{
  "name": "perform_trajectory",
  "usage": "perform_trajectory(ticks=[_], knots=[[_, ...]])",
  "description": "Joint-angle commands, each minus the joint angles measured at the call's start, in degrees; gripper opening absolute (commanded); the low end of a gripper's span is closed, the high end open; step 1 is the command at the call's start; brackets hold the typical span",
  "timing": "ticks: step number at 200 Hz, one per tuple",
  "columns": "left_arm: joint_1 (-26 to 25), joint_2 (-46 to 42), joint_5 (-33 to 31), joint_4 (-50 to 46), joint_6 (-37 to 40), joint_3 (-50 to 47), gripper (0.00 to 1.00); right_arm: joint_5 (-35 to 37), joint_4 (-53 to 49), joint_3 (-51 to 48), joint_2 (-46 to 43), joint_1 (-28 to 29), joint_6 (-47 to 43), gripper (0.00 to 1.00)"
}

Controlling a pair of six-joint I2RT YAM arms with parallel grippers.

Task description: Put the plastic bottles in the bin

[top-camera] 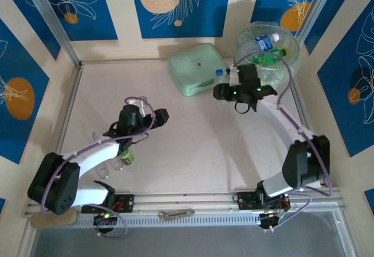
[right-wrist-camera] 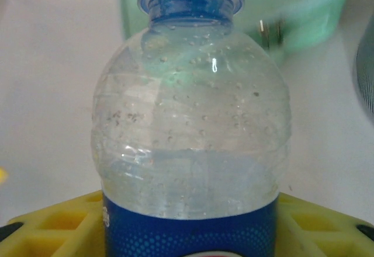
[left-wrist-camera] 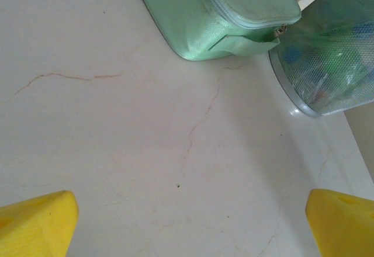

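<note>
Clear blue-capped bottle (right-wrist-camera: pixel 190 122), upright by the mint case (top-camera: pixel 193 67), is being clamped at its label in the right gripper (top-camera: pixel 221 86); bin (top-camera: pixel 294 58) stands just beyond, to its far right; left gripper (left-wrist-camera: pixel 188 228) spread, well apart.

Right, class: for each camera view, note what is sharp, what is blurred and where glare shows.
Right wrist: the clear bottle is sharp, with a small glint on its shoulder; the mint-green case behind it is blurred. Left wrist: the table and its fine veins are crisp. Top external: even light, no hard shadows.
</note>
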Motion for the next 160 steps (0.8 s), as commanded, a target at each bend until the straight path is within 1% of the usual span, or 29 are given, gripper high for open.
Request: perform_trajectory(ticks=[1,21,35,68,86,116,144,160], knots=[[0.4,0.5,1.0,1.6,0.1,1.5,0.99,-10.2,3.7,3.6,-3.2,-1.9,3.7,0.56],[0.4,0.8,1.0,1.8,0.1,1.4,0.99,-12.7,3.8,8.8,-4.4,-4.2,4.6,0.56],[0.4,0.9,1.1,2.0,0.1,1.1,0.99,-12.0,3.1,13.0,-4.7,-5.8,4.4,0.55],[0.4,1.1,2.3,2.2,1.1,1.6,0.99,-2.3,0.1,22.5,-4.1,-9.4,1.2,0.54],[0.4,1.2,3.4,2.0,2.1,2.4,0.99,2.8,-0.5,25.9,-3.6,-12.8,0.1,0.54],[0.3,2.1,4.5,2.5,2.8,3.4,0.99,8.6,-0.9,29.0,-2.0,-17.4,-1.9,0.53],[-0.1,3.6,5.4,3.5,2.2,4.4,0.99,14.8,-1.7,30.4,0.2,-19.6,-4.9,0.53],[-0.5,4.3,5.7,3.7,1.8,4.9,0.99,16.7,-2.3,30.8,1.3,-20.7,-5.2,0.53]])
